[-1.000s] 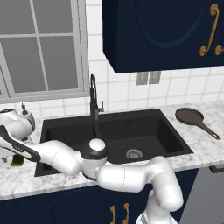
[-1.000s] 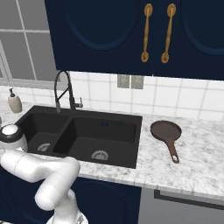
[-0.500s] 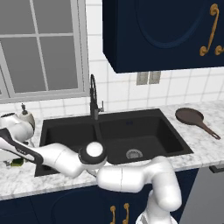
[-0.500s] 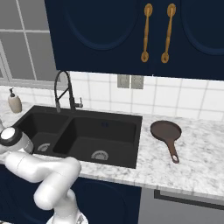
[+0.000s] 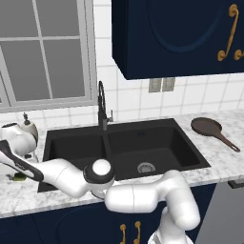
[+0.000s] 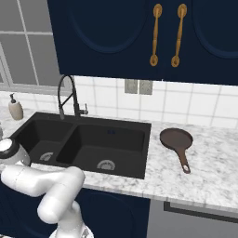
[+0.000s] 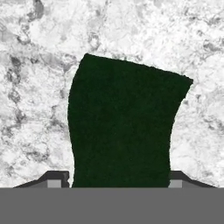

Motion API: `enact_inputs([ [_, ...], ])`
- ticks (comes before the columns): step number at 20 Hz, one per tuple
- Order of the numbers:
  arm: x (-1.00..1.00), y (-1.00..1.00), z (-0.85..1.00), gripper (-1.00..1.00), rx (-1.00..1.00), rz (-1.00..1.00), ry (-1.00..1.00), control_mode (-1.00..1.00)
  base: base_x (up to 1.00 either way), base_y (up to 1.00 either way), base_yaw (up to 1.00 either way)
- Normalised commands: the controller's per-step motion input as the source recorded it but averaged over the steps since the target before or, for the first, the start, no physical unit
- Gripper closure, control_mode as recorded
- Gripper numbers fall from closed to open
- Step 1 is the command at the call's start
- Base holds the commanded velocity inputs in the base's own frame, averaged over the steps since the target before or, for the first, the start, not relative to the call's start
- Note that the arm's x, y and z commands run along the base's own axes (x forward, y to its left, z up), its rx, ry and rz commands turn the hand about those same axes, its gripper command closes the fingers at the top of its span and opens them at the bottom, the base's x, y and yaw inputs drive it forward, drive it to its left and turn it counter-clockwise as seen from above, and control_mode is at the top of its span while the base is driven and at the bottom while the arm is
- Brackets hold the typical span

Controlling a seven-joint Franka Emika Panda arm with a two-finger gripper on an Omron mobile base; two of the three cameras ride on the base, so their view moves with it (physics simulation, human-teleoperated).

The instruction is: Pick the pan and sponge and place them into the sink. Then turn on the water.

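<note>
The fingers (image 7: pixel 54 180) are standing on either side of the sponge (image 7: pixel 122 127) in the hand view, one dark tip just against each long edge of the green block, though whether they are already pressing it or only bracketing it cannot be told. Compared with a moment ago, the arm is reaching the same way in the base views and the sponge, pan and sink are lying where they were; nothing on the counter (image 7: pixel 39 87) is showing a shift. The sponge is resting flat on the marbled counter left of the sink (image 5: pixel 143 143), a green sliver of it peeking out beneath the hand in the left base view. The hand is pointing straight down over it, at the far left of the left base view, while the white forearm is stretching low across the front of the sink toward the base. The pan (image 6: pixel 176 139) is sitting on the counter right of the sink, its handle pointing toward the front edge.
</note>
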Motion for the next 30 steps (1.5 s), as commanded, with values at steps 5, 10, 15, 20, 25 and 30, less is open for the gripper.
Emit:
enact_inputs([
  [5, -0.62, -0.40, 0.11, 1.00, 0.02, 0.00, -0.05, -1.00, 0.00, 0.00, 0.00],
  [10, -0.76, -0.61, 0.50, 1.00, 0.00, 0.06, -0.06, -1.00, 0.00, 0.00, 0.00],
  [15, -0.57, -0.74, 0.37, 1.00, 0.00, 0.10, 0.00, -1.00, 0.00, 0.00, 0.00],
  [20, -0.35, -0.71, 0.33, 1.00, 0.02, 0.14, 0.00, -1.00, 0.00, 0.00, 0.00],
  [25, -0.05, -0.67, 0.02, 1.00, 0.12, 0.14, 0.00, -1.00, 0.00, 0.00, 0.00],
  [30, -0.14, -0.72, 0.37, 1.00, 0.32, 0.19, 0.00, -1.00, 0.00, 0.00, 0.00],
])
